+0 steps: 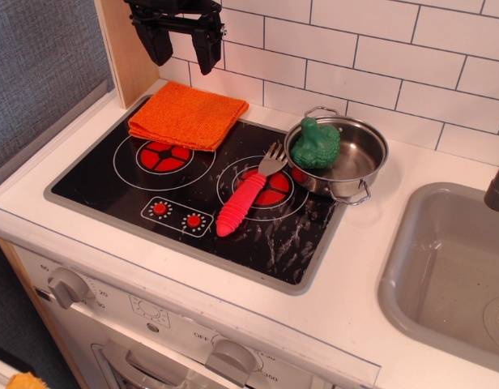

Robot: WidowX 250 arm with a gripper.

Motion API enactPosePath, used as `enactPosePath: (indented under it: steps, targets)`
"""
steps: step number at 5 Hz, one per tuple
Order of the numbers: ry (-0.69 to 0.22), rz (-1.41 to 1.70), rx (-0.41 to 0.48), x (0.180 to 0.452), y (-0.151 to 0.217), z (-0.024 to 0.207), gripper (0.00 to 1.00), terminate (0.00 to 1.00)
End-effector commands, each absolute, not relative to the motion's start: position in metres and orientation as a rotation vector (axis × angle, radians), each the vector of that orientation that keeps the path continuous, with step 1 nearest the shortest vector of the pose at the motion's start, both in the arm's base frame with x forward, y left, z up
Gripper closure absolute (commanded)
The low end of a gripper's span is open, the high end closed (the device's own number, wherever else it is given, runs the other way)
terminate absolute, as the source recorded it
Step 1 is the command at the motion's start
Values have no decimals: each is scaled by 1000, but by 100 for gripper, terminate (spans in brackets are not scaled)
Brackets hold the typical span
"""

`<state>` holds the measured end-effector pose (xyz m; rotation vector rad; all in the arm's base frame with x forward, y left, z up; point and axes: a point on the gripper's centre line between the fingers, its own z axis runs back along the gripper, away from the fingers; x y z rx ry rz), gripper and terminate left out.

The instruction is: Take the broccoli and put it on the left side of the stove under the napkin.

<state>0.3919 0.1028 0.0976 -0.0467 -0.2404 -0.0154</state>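
Observation:
The green toy broccoli (316,144) sits inside a small steel pot (359,166) on the right rear part of the black stove (193,194). The folded orange napkin (187,114) lies at the stove's back left corner, overlapping the top of the left red burner (164,156). My black gripper (181,40) hangs open and empty high above the napkin, near the tiled wall, well left of the broccoli.
A fork with a red ribbed handle (245,198) lies across the right burner, beside the pot. A grey sink (452,275) is at the right. A wooden panel (120,49) stands at the back left. Oven knobs (67,285) line the front.

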Motion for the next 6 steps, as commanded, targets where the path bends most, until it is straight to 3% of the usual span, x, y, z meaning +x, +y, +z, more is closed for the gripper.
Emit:
enactPosePath:
  steps: [1, 4, 6]
  targets:
    - [-240, -15, -47, 392, 103, 98, 0, 0]
    - [-242, -376, -102, 400, -4, 105, 0, 0]
    - [-204, -469, -109, 398, -34, 94, 0, 0]
